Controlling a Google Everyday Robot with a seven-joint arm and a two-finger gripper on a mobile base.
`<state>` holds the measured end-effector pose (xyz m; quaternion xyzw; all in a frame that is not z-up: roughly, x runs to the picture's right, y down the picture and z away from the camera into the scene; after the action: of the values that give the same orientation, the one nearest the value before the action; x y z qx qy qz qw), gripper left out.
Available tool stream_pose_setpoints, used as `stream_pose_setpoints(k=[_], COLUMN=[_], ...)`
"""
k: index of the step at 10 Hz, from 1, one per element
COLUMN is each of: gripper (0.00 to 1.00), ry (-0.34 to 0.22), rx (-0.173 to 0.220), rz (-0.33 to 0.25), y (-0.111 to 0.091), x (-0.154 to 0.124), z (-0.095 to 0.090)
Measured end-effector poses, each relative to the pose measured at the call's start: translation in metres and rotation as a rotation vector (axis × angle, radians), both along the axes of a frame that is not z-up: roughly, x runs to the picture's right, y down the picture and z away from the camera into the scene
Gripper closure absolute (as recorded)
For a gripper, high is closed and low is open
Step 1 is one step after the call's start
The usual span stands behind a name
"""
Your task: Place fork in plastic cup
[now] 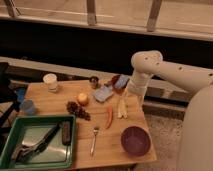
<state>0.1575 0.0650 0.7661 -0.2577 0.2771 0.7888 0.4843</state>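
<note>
The small silver fork (94, 140) lies flat near the front edge of the wooden table (112, 150), handle toward me. The light-blue plastic cup (27, 106) stands upright at the table's left edge, far from the fork. My gripper (122, 108) hangs from the white arm (146, 65) over the right part of the table, just right of an orange carrot-like piece (109, 116). It is above and to the right of the fork, apart from it, and far right of the cup.
A green tray (10, 155) with dark black-handled utensils sits front left. A purple bowl (136, 140) is front right. A white cup (50, 81), a tiny dark metal cup (93, 81), a blue sponge (103, 93), an orange fruit (82, 99) and dark grapes (77, 109) stand mid-table.
</note>
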Motion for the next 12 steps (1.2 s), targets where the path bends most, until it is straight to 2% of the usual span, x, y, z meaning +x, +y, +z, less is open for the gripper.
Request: stream_pose_setpoints(k=[9, 11, 12], gripper=[0.33, 0.33, 0.33], ry=[0.000, -0.025, -0.053], rx=[0.003, -0.002, -0.013], rz=[-0.002, -0.031, -0.051], y=[-0.001, -0.002, 0.004], x=[0.000, -0.012, -0.027], z=[-0.001, -0.009, -0.012])
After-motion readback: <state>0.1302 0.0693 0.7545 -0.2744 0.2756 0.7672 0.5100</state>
